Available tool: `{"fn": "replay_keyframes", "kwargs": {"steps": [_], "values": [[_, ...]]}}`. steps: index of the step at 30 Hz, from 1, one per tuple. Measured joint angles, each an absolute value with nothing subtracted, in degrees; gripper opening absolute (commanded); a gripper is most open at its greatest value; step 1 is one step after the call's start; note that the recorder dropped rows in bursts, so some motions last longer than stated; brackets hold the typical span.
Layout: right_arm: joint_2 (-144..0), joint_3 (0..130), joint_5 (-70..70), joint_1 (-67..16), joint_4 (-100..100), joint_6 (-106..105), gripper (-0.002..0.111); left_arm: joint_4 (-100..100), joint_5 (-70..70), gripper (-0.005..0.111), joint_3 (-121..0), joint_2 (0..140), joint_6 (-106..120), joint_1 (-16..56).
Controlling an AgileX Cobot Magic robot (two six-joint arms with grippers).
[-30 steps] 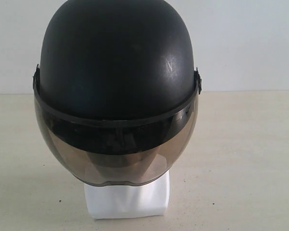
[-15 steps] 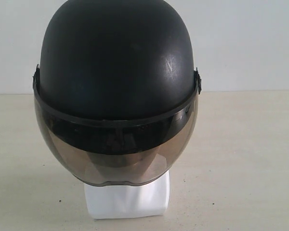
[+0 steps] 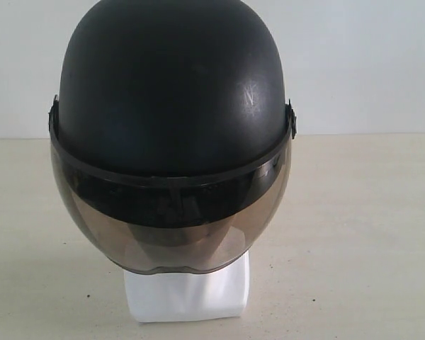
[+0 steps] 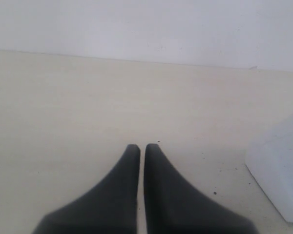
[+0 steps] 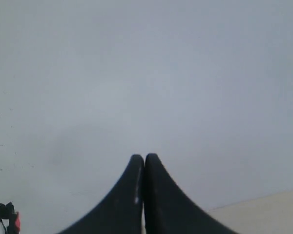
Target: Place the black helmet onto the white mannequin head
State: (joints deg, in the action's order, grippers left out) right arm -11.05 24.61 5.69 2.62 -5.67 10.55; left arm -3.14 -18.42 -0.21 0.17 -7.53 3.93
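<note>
Helmet (image 3: 171, 92) sits on mannequin head (image 3: 188, 294), visor (image 3: 170, 237) down. L gripper (image 4: 142, 146) near head's base, fingers together, empty. R gripper (image 5: 144, 157) pressed together too, empty.

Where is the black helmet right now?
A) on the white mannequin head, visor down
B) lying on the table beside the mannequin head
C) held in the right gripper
A: the black helmet sits over the white mannequin head, which shows clearly only below the visor.
</note>
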Motion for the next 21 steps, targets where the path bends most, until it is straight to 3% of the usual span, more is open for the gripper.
{"fn": "replay_keyframes", "kwargs": {"steps": [11, 21], "values": [[-0.4, 1.51, -2.55, 3.26, -7.53, 11.09, 0.0, -3.14, -18.47, 0.005, -0.21, 0.17, -7.53, 3.93], [-0.4, 0.25, 4.01, 3.26, -6.51, 10.08, 0.0, -3.14, -18.47, 0.005, -0.21, 0.17, -7.53, 3.93]]}}
